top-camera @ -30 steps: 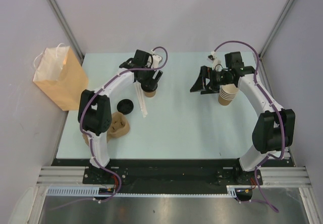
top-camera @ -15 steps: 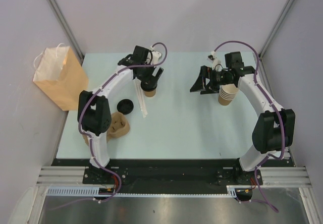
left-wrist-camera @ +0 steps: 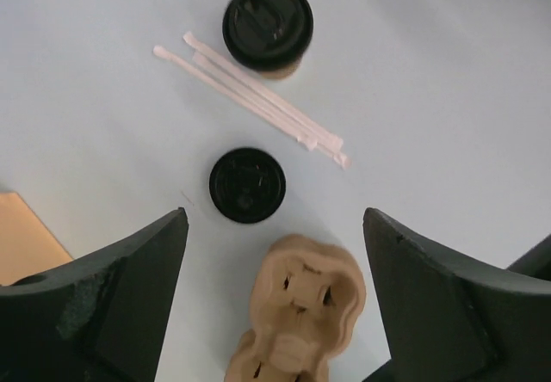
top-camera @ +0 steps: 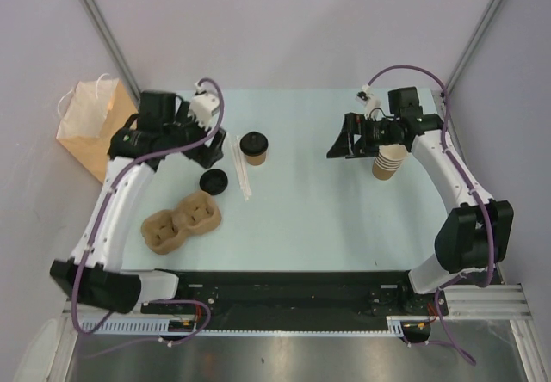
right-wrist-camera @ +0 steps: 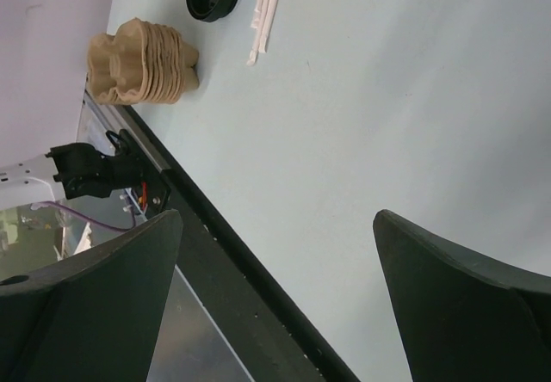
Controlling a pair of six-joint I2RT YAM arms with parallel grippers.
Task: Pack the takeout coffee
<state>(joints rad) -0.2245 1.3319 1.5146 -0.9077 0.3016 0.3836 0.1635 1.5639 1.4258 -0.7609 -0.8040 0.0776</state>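
Note:
The takeout coffee [top-camera: 253, 147], a tan cup with a black lid, stands upright on the table at centre back; it also shows in the left wrist view [left-wrist-camera: 268, 26]. My left gripper [top-camera: 188, 144] is open and empty, to the left of the cup and apart from it, above the loose lid and the carrier tray [left-wrist-camera: 301, 313]. My right gripper [top-camera: 341, 145] is open and empty, held above the table to the right of the cup. The brown paper bag [top-camera: 95, 132] stands on the table, at its left edge.
A loose black lid [top-camera: 213, 181] and white wrapped straws [top-camera: 241, 165] lie left of the cup. The pulp carrier tray [top-camera: 181, 221] sits front left. A stack of lidless cups [top-camera: 387, 163] stands just to the right of my right gripper's fingers. The right wrist view shows the table's front edge [right-wrist-camera: 215, 227].
My left gripper has come off the top of the coffee cup and swung left towards the bag; the lidded cup stays standing. The right arm has hardly moved.

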